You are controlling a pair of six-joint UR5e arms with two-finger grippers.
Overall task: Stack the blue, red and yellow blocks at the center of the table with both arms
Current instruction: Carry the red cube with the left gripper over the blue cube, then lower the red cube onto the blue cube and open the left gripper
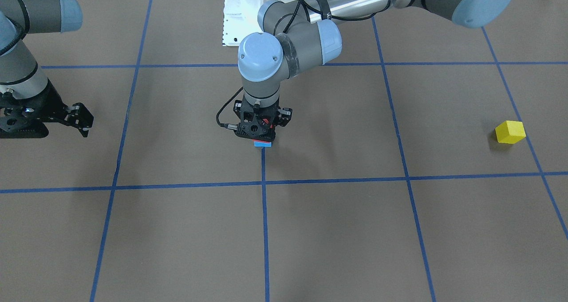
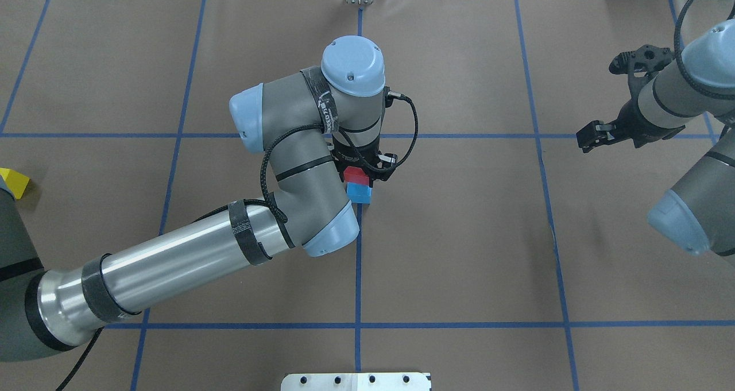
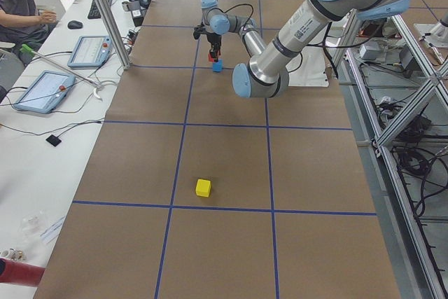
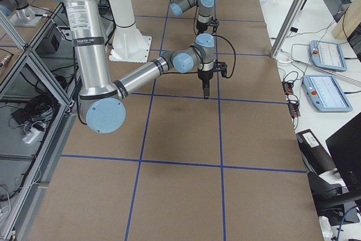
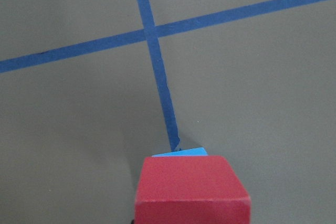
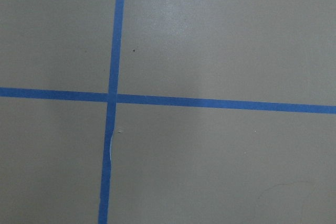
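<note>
Left gripper (image 1: 262, 136), fingers clamping the red block (image 2: 356, 175), is seating it on the blue block (image 2: 359, 193) at table (image 1: 337, 231) centre, likely calling next for a clean release, then fetching the yellow block (image 1: 510, 131) lying well apart.

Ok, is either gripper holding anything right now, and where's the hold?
Left gripper holds the red block by its opposite sides, directly over the blue block. Right gripper is open, holding nothing.

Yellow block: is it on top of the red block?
No, the yellow block lies alone on the table, far from the red block.
</note>
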